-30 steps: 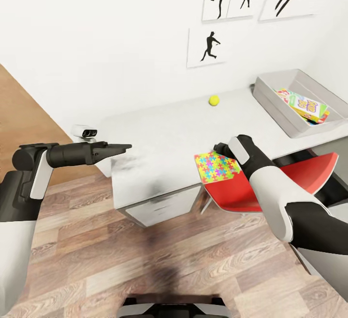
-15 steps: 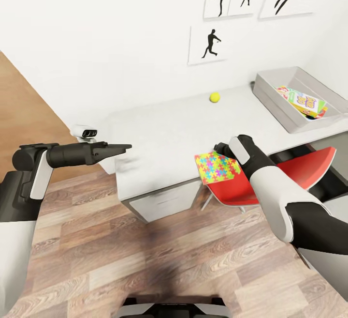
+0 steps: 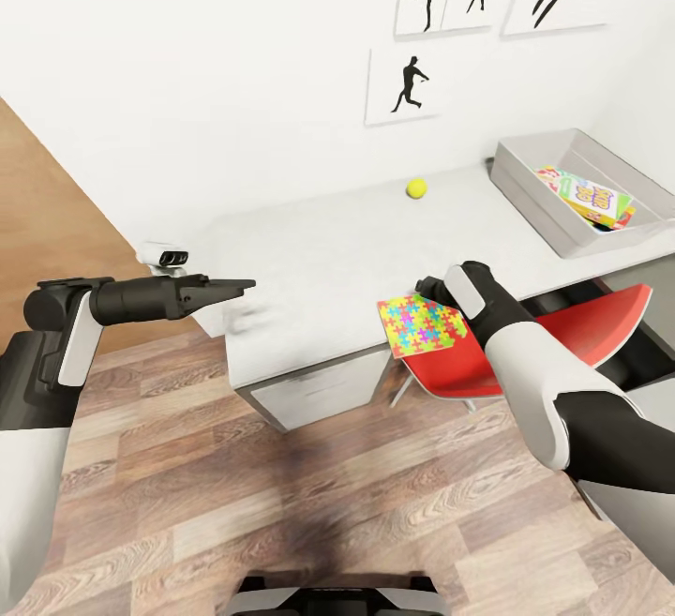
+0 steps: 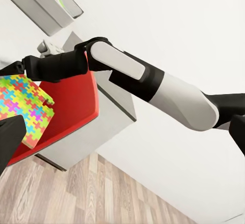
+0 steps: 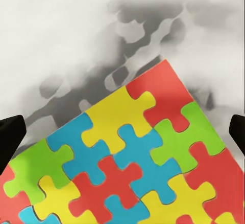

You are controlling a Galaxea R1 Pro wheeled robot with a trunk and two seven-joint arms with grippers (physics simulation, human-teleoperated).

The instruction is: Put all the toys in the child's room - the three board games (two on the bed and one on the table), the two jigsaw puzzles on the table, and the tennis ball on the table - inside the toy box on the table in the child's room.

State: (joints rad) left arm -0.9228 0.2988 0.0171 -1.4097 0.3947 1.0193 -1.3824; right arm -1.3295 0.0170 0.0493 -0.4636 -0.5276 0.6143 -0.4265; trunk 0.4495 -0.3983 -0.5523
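A child's bedroom: sports silhouette pictures (image 3: 410,85) hung above a white desk (image 3: 328,260) holding a toy bin (image 3: 525,189), over wood-plank floor (image 3: 281,503).

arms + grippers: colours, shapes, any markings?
Both arms are smooth white shells with black joint sections. The left gripper is black, its fingers long and tapering to a point. The right gripper is black behind a rounded white wrist panel. No markings or loose cables visible.

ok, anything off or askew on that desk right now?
The jigsaw puzzle in the right hand sits tilted, hanging past the table edge over the red chair. The tennis ball lies loose outside the toy box.
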